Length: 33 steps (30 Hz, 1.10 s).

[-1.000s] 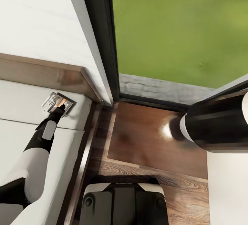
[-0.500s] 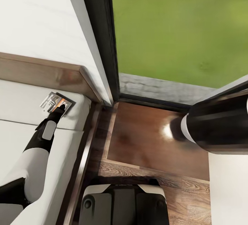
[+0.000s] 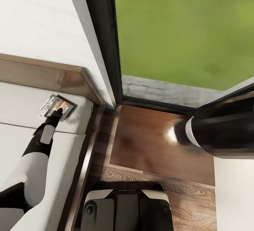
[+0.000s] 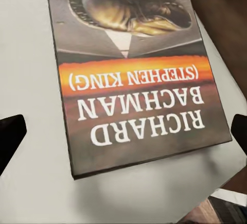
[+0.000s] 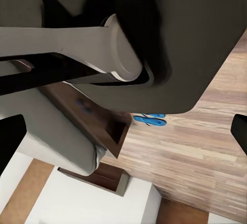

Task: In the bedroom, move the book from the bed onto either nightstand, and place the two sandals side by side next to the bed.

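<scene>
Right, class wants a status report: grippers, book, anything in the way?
Left gripper open, fingertips straddling the book. Book flat on the bed, near the headboard. Right gripper open, empty. Nightstand beside the bed, nothing blocking.

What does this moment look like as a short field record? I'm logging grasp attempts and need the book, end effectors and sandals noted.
book: lying flat on the bed mattress near the headboard, cover up
left end effector: open, fingertips apart on either side of the book, not gripping it
nightstand: glossy top beside the bed, by the window
sandals: together on the wood floor
right end effector: open, holding nothing
</scene>
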Tool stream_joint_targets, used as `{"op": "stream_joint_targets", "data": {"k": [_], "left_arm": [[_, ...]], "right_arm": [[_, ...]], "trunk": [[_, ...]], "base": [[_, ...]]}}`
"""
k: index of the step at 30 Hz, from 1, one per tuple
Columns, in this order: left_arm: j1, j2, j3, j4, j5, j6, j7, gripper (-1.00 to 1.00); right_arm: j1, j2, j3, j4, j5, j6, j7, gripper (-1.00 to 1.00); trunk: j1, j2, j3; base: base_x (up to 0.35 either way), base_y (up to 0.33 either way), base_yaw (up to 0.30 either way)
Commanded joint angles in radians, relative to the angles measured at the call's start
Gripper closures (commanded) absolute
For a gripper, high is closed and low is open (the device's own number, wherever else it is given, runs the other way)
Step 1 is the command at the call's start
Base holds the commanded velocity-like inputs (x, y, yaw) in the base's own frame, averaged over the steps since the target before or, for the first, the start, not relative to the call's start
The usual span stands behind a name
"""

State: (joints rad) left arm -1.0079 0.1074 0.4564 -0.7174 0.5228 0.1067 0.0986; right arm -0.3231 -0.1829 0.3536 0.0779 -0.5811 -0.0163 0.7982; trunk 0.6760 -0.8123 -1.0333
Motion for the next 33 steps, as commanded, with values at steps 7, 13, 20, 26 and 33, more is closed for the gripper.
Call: {"op": "stream_joint_targets", "data": {"k": [7, 13, 20, 26, 33], "left_arm": [[0.000, 0.000, 0.032, -0.001, 0.008, 0.001, 0.004, -1.00], [0.000, -0.001, 0.033, 0.003, 0.009, 0.002, 0.001, -1.00], [0.000, -0.002, 0.033, 0.004, 0.009, 0.002, 0.000, -1.00], [0.000, -0.002, 0.033, 0.005, 0.009, 0.002, 0.000, -1.00], [0.000, -0.002, 0.033, 0.005, 0.009, 0.002, 0.000, -1.00]], "right_arm": [[-0.001, 0.000, 0.008, 0.003, -0.009, -0.002, 0.006, -1.00], [-0.001, 0.000, 0.008, 0.003, -0.009, -0.002, 0.006, -1.00], [-0.001, 0.000, 0.008, 0.003, -0.009, -0.001, 0.006, -1.00], [-0.001, 0.000, 0.008, 0.003, -0.009, -0.001, 0.006, -1.00], [-0.001, 0.000, 0.008, 0.003, -0.009, -0.001, 0.006, -1.00]], "trunk": [[0.000, -0.001, -0.001], [0.004, -0.008, -0.004], [0.031, -0.057, -0.026], [0.054, -0.099, -0.044], [0.054, -0.099, -0.044]], "base": [[0.000, 0.000, 0.000], [0.000, 0.000, 0.000], [0.000, 0.000, 0.000], [0.000, 0.000, 0.000], [0.000, 0.000, 0.000]]}}
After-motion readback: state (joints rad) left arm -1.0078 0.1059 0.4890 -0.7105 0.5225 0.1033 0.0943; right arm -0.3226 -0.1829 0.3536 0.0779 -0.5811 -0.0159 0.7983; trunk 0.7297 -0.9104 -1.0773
